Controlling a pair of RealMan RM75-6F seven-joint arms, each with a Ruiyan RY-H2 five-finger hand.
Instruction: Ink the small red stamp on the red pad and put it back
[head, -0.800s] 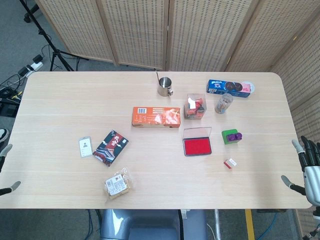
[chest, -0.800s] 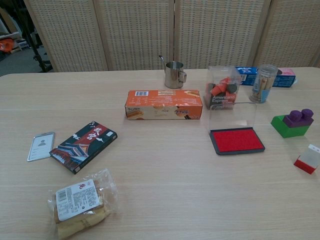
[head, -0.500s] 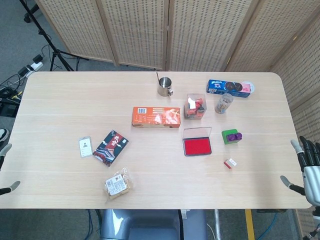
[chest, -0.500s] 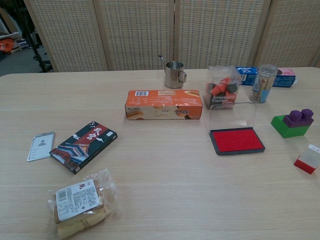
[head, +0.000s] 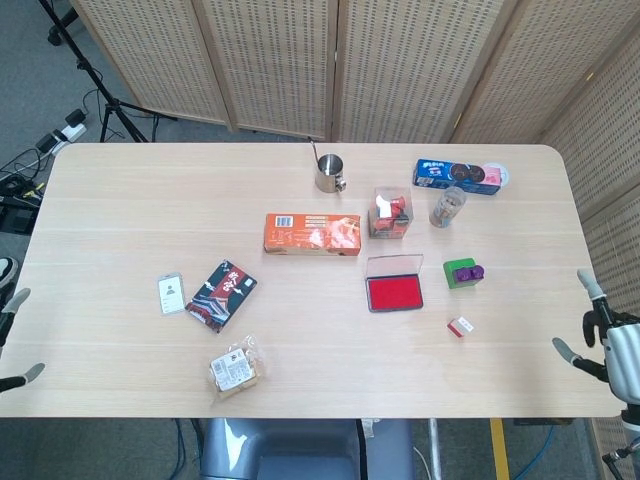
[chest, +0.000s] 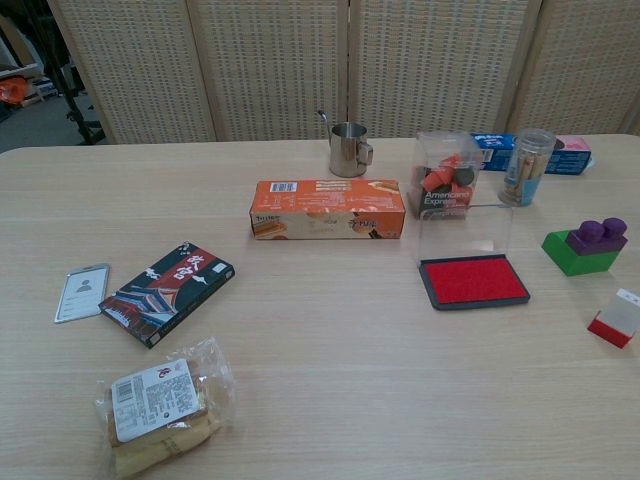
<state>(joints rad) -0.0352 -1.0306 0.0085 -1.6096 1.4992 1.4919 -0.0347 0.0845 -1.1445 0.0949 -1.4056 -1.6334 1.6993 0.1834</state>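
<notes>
The small red stamp (head: 461, 326) with its white top lies on the table right of centre, also at the right edge of the chest view (chest: 614, 319). The red ink pad (head: 394, 293) sits open just up and left of it, its clear lid raised (chest: 473, 281). My right hand (head: 610, 345) hovers off the table's right edge, well right of the stamp, fingers apart and holding nothing. Only the fingertips of my left hand (head: 14, 335) show at the far left edge, spread and empty. Neither hand appears in the chest view.
A green and purple block (head: 463, 272) stands right of the pad. Behind the pad are a clear box of orange items (head: 390, 212), a glass jar (head: 447, 207), a cookie pack (head: 460, 176), a steel cup (head: 328, 173) and an orange box (head: 312, 234). A dark packet (head: 222, 295), card (head: 171, 293) and snack bag (head: 236, 366) lie left.
My right hand has shifted slightly left and turned at the table's right edge, so fewer of its fingers show. Nothing on the table has moved.
</notes>
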